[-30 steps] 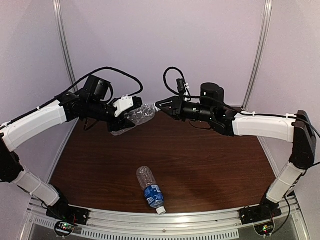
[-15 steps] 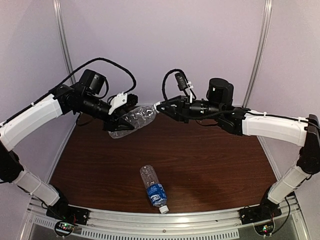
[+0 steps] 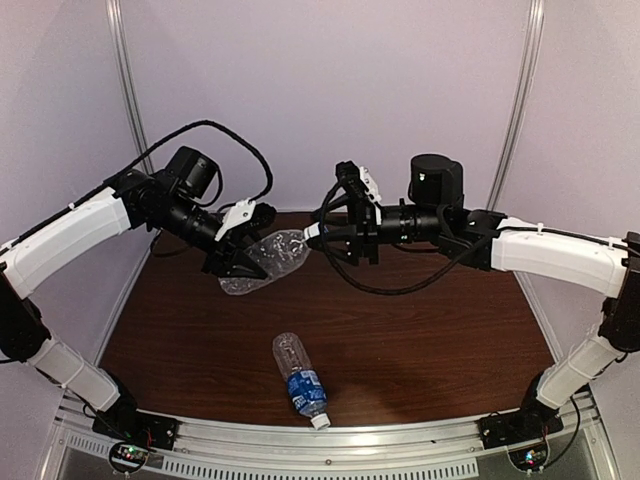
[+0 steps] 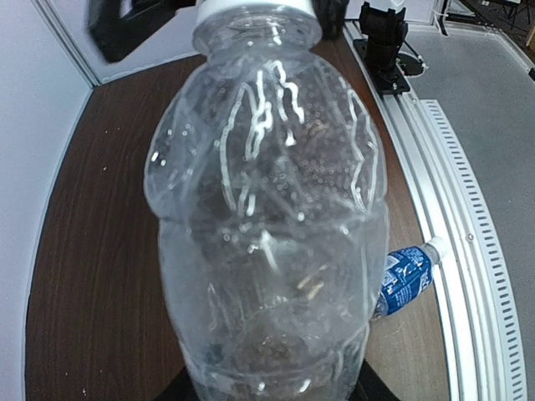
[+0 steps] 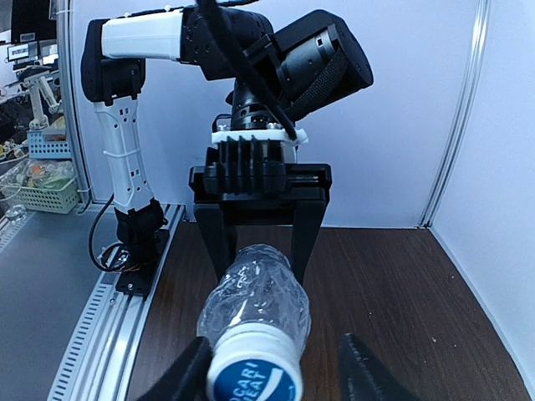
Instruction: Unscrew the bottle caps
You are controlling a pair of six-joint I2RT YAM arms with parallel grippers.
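Caps sit on both bottles, so neither is unscrewed yet. The one being worked, the cap (image 5: 253, 368) of the bare bottle (image 4: 267, 217), hangs in the air over the far half of the worktop (image 3: 430, 320), pointing at the right arm. The left gripper (image 5: 255, 263) is clamped across that bottle's crinkled body and holds it roughly level (slightly neck-up in the top view).

What has just changed is on the right side. 1 second ago the right gripper (image 3: 322, 236) was pinched together at the cap. Now its wrist has rolled round and its fingers (image 5: 368, 376) stand apart, 1 on each side of the cap, with a gap showing on at least 1 side. I read this as a let-go after a turn, to swing back for a fresh bite. The cap is still on the neck, so more turns are probably needed. The left arm has also shifted a little, the bottle riding with it.

The labelled bottle (image 3: 300, 378) lies on its side near the front edge, well apart from both grippers, its own cap (image 3: 321, 421) toward the rail (image 3: 400, 440).

The worktop is dark wood-grain laminate. Pale lilac walls (image 3: 320, 90) with metal uprights (image 3: 125, 100) close it in. Past the rail, the right wrist view shows grey floor and a basket (image 5: 33, 188), too blurred to detail.
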